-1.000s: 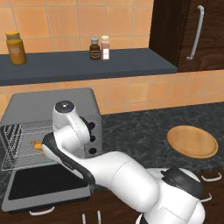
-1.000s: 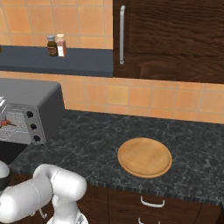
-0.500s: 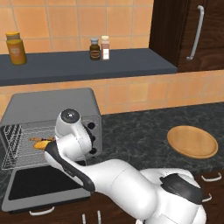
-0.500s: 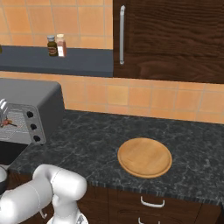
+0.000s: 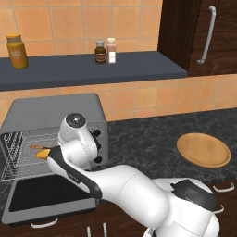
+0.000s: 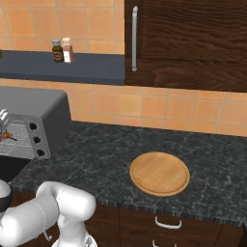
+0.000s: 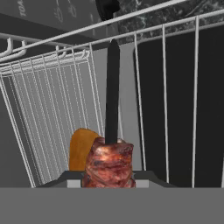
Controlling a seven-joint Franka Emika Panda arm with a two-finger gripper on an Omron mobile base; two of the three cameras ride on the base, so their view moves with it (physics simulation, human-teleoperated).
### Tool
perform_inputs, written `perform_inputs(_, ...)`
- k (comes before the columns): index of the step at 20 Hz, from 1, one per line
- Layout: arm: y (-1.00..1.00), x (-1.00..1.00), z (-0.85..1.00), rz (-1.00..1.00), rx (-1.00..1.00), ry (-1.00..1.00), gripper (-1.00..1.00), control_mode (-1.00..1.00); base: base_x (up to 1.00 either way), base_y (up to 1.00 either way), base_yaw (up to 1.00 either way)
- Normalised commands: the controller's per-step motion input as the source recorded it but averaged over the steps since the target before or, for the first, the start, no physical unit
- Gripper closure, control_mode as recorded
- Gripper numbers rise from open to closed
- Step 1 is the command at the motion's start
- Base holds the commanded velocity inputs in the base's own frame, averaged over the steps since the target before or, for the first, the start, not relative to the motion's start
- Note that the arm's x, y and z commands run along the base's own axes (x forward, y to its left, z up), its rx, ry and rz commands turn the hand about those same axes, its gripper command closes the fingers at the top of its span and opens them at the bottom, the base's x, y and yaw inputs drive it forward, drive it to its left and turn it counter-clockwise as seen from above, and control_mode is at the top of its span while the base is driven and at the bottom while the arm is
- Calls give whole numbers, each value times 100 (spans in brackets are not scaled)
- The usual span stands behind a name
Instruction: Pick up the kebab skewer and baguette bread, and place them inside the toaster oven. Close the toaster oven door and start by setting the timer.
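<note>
While the gripper [image 7: 107, 181] is clamping the skewer [image 7: 109, 164] over the oven [image 5: 55, 113] rack [image 7: 57, 118], beside the bread [image 7: 81, 148], a tilted release is risking it slipping between the wires.

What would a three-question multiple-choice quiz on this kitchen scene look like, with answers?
1. Where is the round wooden plate?
A. on the dark counter
B. on the shelf
C. inside the oven

2. How many black knobs are on the toaster oven?
A. one
B. three
C. five

3. What state is the oven door in?
A. shut
B. dropped open
C. taken off

Answers:
1. A: the plate lies on the counter to the right of the oven.
2. B: three knobs stand in a column on its right panel.
3. B: the door lies flat in front, with the wire rack exposed and the skewer over it, close to the bread.
</note>
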Motion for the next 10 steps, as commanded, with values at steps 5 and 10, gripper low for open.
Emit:
perform_inputs(5,0,0,0,0,0,0,-100,-100,0,0,0)
perform_inputs(10,0,0,7,0,0,1,-100,-100,0,0,0)
